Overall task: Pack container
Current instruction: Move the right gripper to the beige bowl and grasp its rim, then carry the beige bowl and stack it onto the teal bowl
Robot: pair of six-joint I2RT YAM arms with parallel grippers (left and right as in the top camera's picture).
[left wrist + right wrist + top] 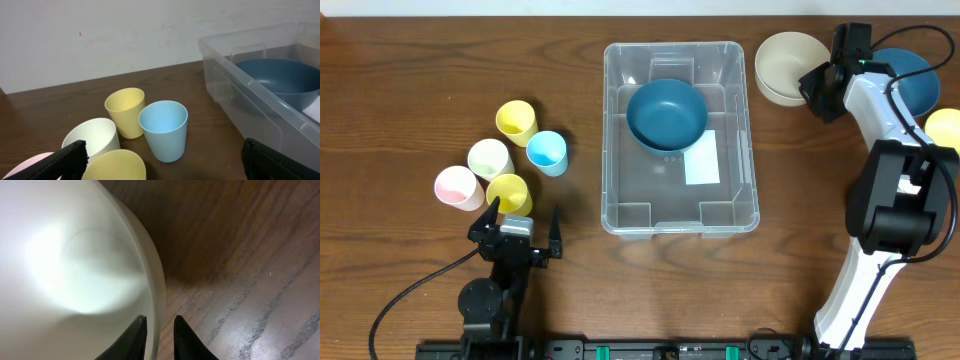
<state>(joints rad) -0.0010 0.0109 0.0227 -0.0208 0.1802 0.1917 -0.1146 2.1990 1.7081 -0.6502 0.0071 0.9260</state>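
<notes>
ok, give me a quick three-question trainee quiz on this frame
1. True or false: the container holds a dark blue bowl.
2. How many cups stand left of the container? A three, B five, C seven.
3. Fill in: the right pincer pinches the rim of the ____ bowl.
Key: 1 true; 2 B; 3 cream, the cream bowl.

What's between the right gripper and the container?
Only the beige bowl, its rim inside the right gripper, close beside the container. Overhead view shows it.
</notes>
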